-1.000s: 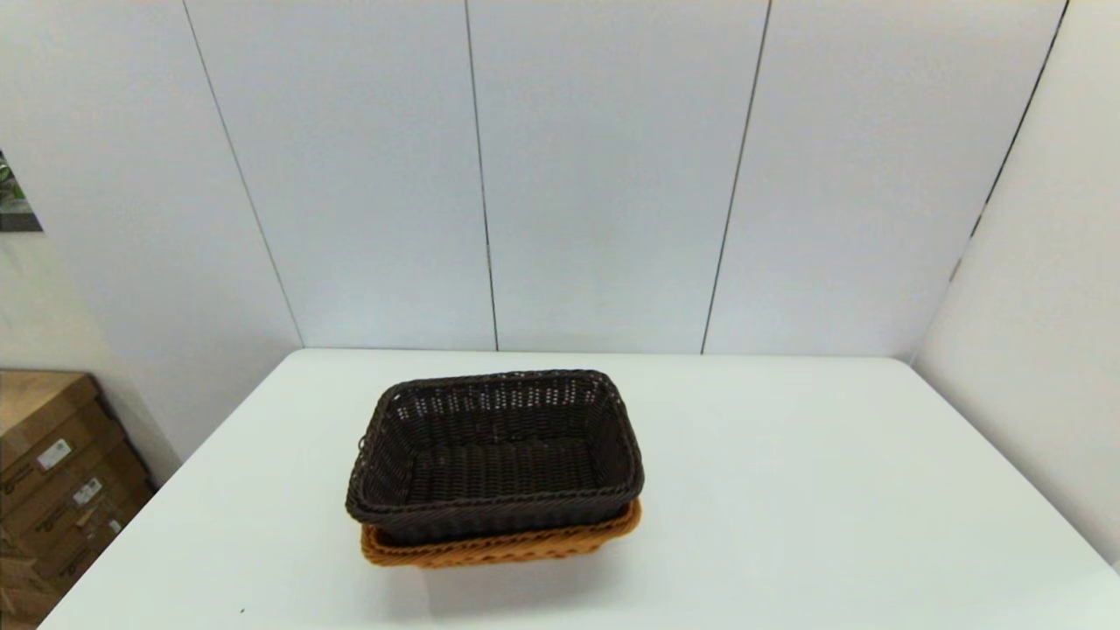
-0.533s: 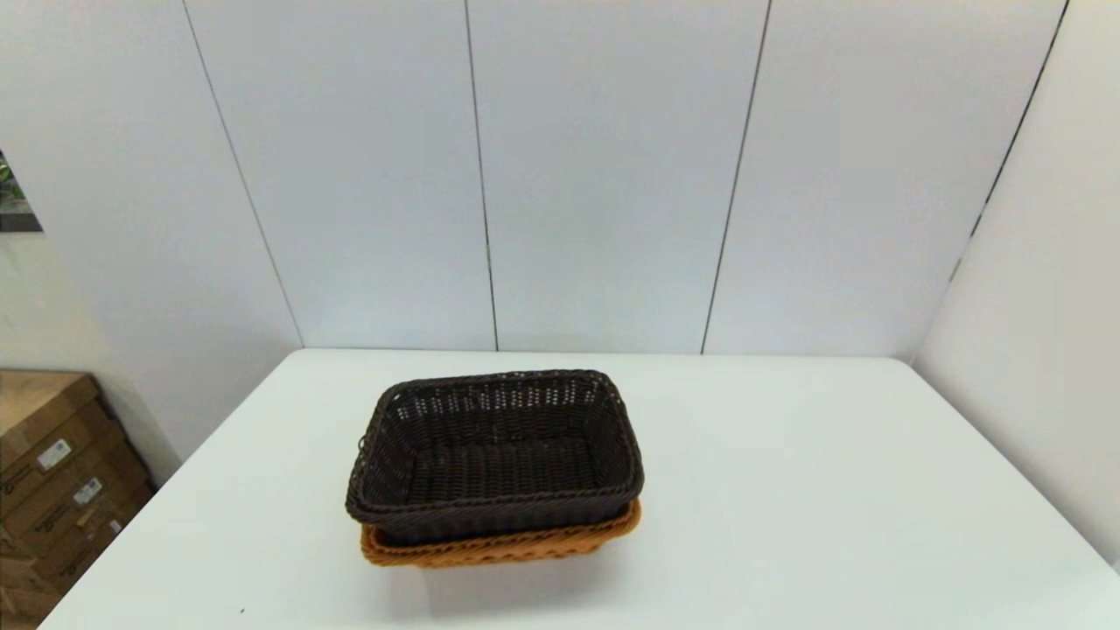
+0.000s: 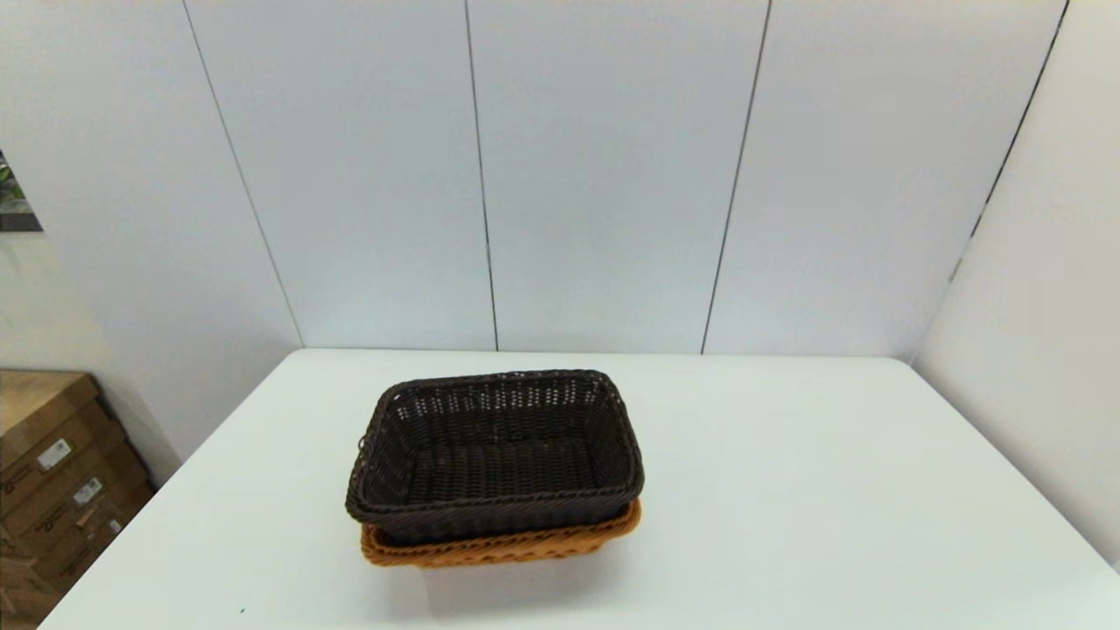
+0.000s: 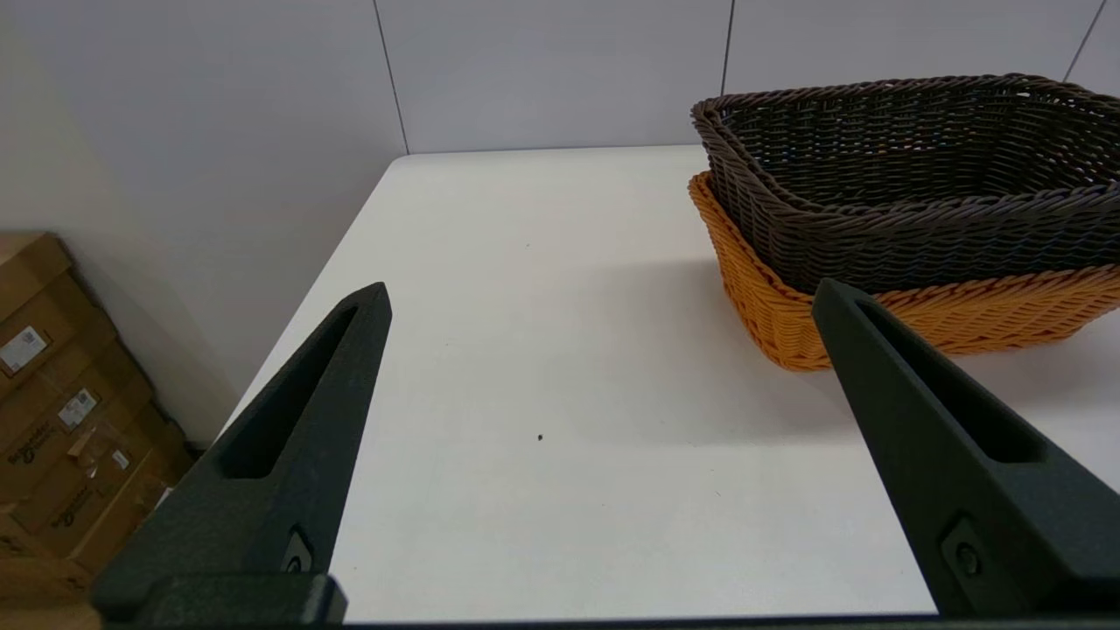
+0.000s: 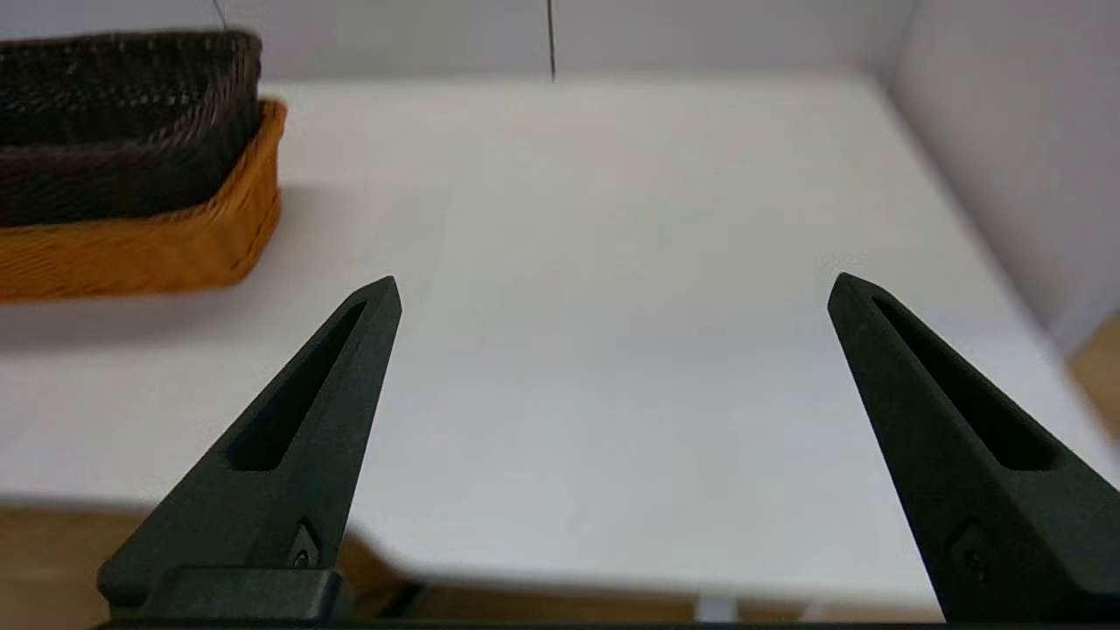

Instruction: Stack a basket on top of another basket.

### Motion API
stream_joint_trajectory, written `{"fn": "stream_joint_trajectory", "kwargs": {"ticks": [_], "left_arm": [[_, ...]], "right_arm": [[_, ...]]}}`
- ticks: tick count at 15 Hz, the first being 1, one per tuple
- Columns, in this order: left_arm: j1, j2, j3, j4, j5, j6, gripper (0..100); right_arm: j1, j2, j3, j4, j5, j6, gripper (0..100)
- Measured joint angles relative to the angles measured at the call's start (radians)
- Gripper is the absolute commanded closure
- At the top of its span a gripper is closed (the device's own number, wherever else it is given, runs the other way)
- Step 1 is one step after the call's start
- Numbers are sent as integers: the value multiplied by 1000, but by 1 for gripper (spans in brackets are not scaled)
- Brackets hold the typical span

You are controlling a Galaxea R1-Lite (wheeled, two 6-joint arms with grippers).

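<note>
The dark brown basket [image 3: 494,455] sits nested inside the orange-tan basket [image 3: 503,549] on the white table [image 3: 787,490], left of centre in the head view. Only the orange-tan basket's rim and lower wall show beneath it. Both arms are out of the head view. The left gripper [image 4: 599,293] is open near the table's front left corner, with the dark basket [image 4: 910,184] and the orange-tan basket [image 4: 927,319] off to its side. The right gripper [image 5: 612,289] is open over the table's near edge, well apart from the dark basket [image 5: 122,122] and orange-tan basket [image 5: 149,245].
Cardboard boxes [image 3: 52,481] stand on the floor beside the table's left edge. White panel walls close in behind the table and along its right side. A small dark speck [image 4: 540,437] lies on the table in the left wrist view.
</note>
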Motion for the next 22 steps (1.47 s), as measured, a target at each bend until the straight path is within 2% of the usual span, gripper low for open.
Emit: {"fn": "stream_joint_trajectory", "kwargs": {"ticks": [3, 7, 22], "left_arm": [[0, 0, 0, 0, 0, 0, 0], [0, 0, 0, 0, 0, 0, 0], [0, 0, 0, 0, 0, 0, 0]], "right_arm": [[0, 0, 65, -104, 0, -80, 0], [0, 0, 170, -272, -4, -135, 0], [1, 0, 191, -285, -4, -112, 0]]}}
